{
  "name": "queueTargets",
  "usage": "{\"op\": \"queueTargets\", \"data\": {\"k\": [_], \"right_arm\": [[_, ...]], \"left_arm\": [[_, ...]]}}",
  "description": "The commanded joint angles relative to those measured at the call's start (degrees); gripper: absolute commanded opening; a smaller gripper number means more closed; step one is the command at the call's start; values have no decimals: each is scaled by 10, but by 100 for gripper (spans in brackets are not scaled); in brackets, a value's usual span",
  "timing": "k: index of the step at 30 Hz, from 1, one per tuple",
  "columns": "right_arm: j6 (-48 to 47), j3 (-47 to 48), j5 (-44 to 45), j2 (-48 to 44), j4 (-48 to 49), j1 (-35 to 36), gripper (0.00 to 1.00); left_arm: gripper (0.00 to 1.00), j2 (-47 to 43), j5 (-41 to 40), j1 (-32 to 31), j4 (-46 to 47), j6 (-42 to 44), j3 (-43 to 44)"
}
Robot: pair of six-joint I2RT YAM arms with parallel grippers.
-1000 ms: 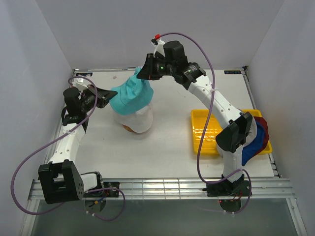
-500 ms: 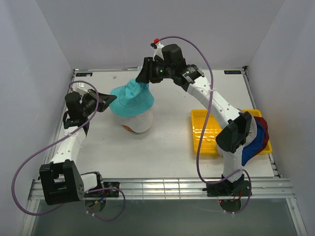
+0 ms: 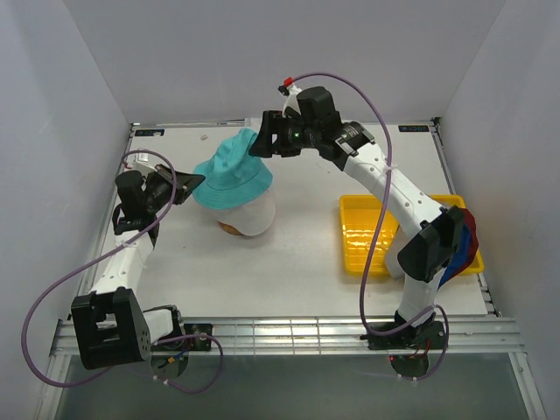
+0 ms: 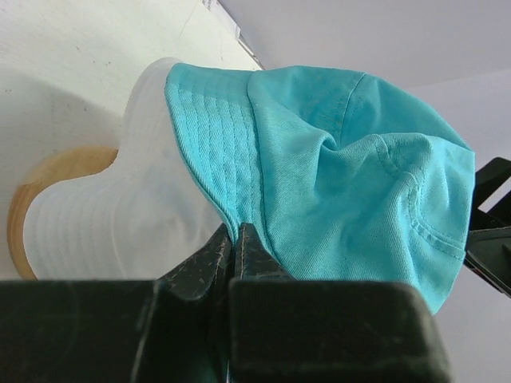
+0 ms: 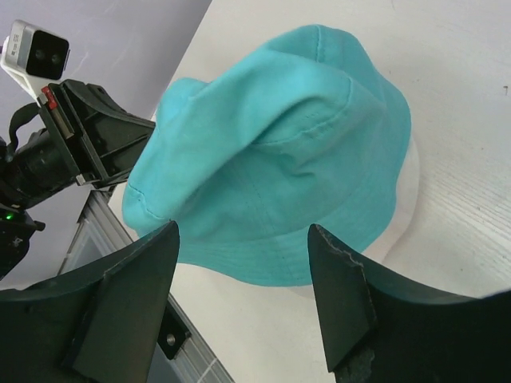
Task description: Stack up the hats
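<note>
Beside the teal hat [image 3: 234, 168], left tool [image 4: 236, 236] pinches its brim; right tool [image 3: 261, 142] gapes.

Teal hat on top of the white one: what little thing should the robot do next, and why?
Probably open the left gripper and let the brim drop. The teal hat sits over the white hat, the right gripper is open and off it, and only the left pinches its brim.
</note>
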Motion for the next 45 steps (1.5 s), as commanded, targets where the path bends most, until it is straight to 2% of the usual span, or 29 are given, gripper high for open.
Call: {"op": "queueTargets", "data": {"k": [1,6,12,14,28,45], "right_arm": [[12,-31,-13,-43,21,-18,71],[48,-134,-41,-76,70,-41,71],[143,-276,-136,-105,203,-82,67],[166,-297,-162,-104,249,-86,65],[328,-377,-200,-75,431,-88,63],[404,-423,-198,-62,508,-79,63]], "left_arm": [[10,-19,-7,6,6,24,-15],[10,-21,-8,7,9,30,-24],[10,-21,-7,8,9,36,-32],[9,-21,-8,8,9,37,-34],[10,-19,-15,9,-12,56,-21],[9,-21,-16,9,-18,61,-19]]}}
